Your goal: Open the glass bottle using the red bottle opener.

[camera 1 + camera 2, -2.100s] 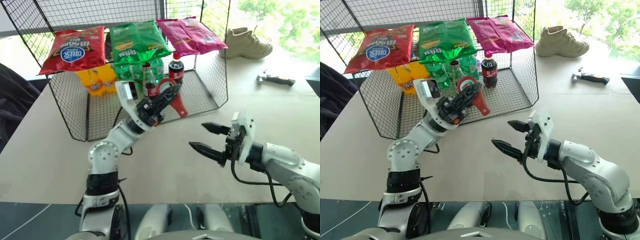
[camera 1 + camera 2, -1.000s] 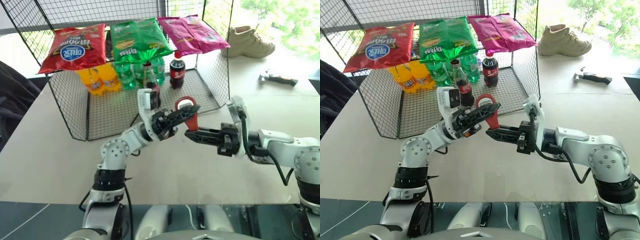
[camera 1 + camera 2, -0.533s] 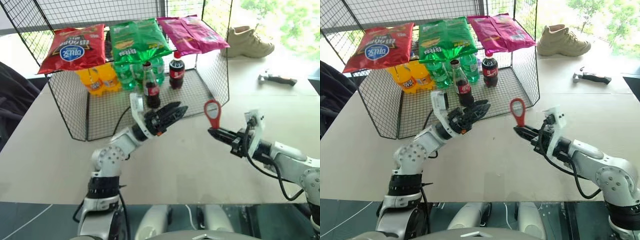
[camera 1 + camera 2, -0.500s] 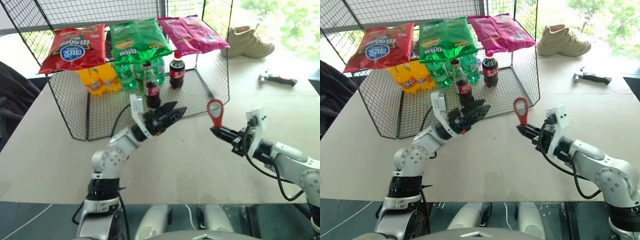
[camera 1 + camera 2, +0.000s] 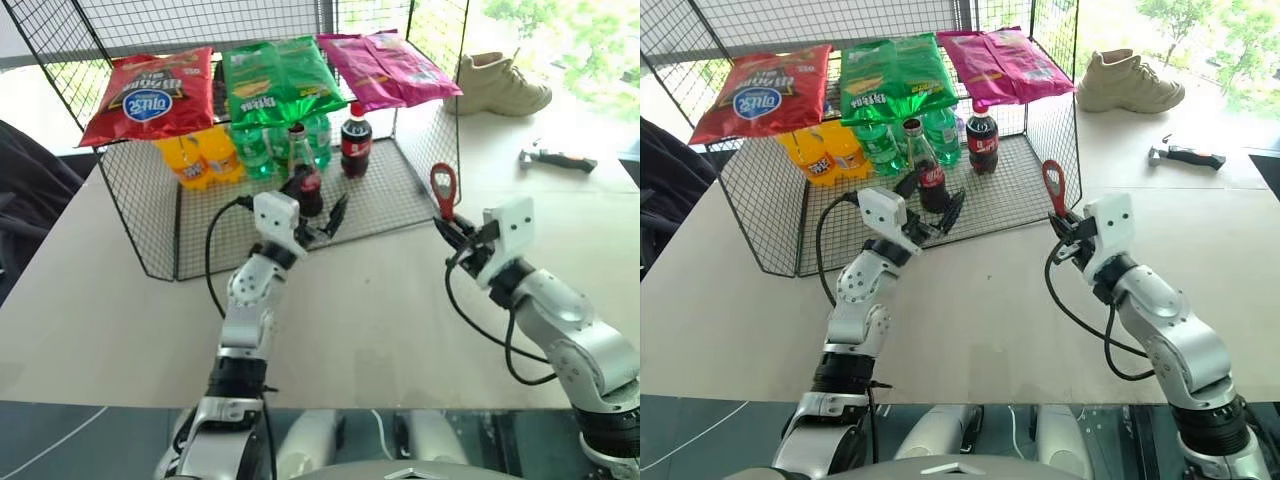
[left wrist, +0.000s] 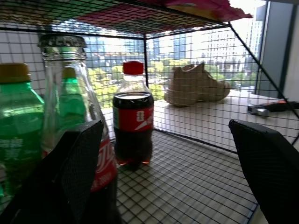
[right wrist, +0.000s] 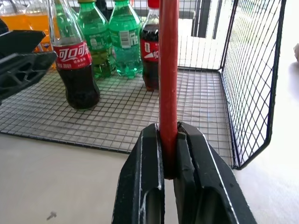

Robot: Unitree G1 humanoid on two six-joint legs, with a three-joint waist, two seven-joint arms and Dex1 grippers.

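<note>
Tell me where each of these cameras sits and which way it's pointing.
Left and right eye views: on the head, looking forward and down over both arms at the table and wire rack.
Left wrist view: on the left arm, looking between its open left hand at the plastic cola bottle in the rack.
Right wrist view: on the right arm, looking along the right hand shut on the red bottle opener.
Shared: the glass bottle and the plastic cola bottle.

Three snack bags: one red (image 5: 148, 97), one green (image 5: 275, 78), one pink (image 5: 385, 66). One glass bottle (image 5: 303, 178), one plastic cola bottle (image 5: 355, 140), one red bottle opener (image 5: 444, 190), one shoe (image 5: 503, 84), one hammer (image 5: 558, 158).
</note>
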